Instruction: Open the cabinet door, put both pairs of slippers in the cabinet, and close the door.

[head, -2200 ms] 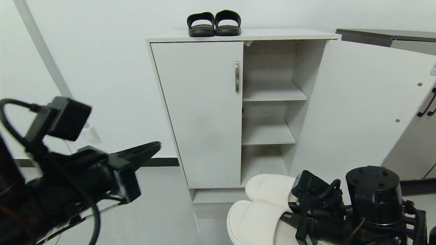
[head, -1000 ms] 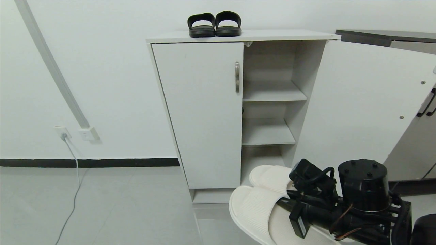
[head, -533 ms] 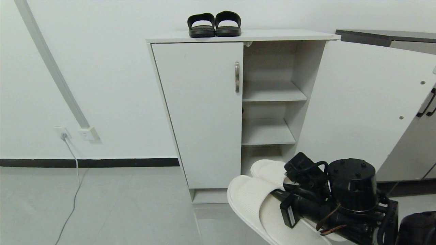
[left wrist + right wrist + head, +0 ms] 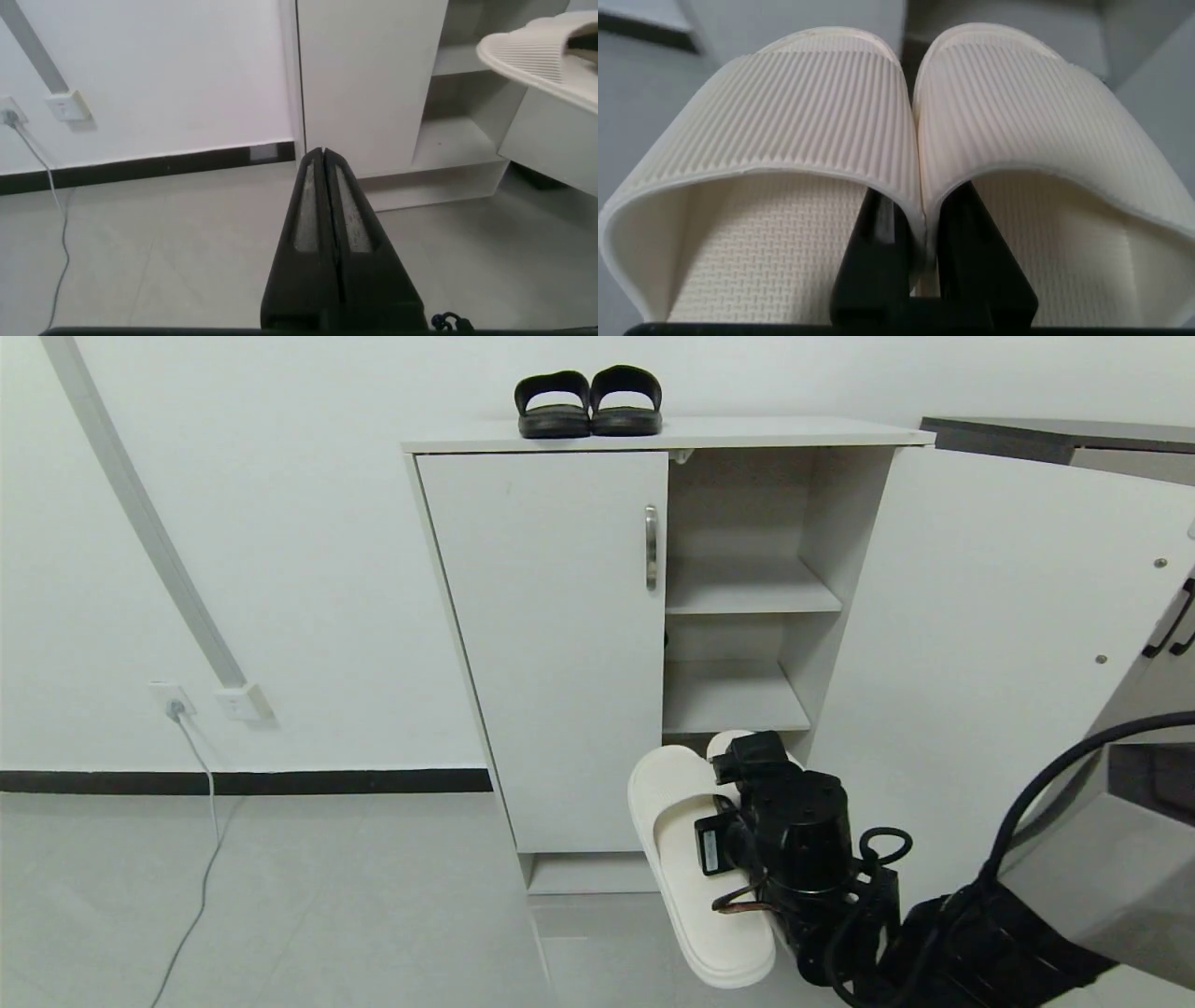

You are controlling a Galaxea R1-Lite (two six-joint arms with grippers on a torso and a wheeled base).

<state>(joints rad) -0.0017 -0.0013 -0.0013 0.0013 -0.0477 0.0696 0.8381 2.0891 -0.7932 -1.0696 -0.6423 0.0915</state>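
My right gripper (image 4: 913,224): clamped on paired cream ribbed slippers (image 4: 681,840), before open white cabinet (image 4: 541,644). My left gripper (image 4: 322,168): closed, empty.

White wall (image 4: 308,579), evenly lit. Wall socket (image 4: 169,696) sat low on it, and a grey cable (image 4: 200,859) dropped from the socket to the grey tiled floor (image 4: 355,915). Just beside the socket was a junction box (image 4: 245,703), with a pale conduit (image 4: 131,513) slanting up from it. Black skirting (image 4: 243,782) ran below the socket.

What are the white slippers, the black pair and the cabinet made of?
The white slippers look like soft matte foam or rubber: ribbed straps, dimpled footbed. The black slippers seem moulded rubber or plastic, faintly shiny. The cabinet looks like smooth white laminated board; its handle seems brushed metal.
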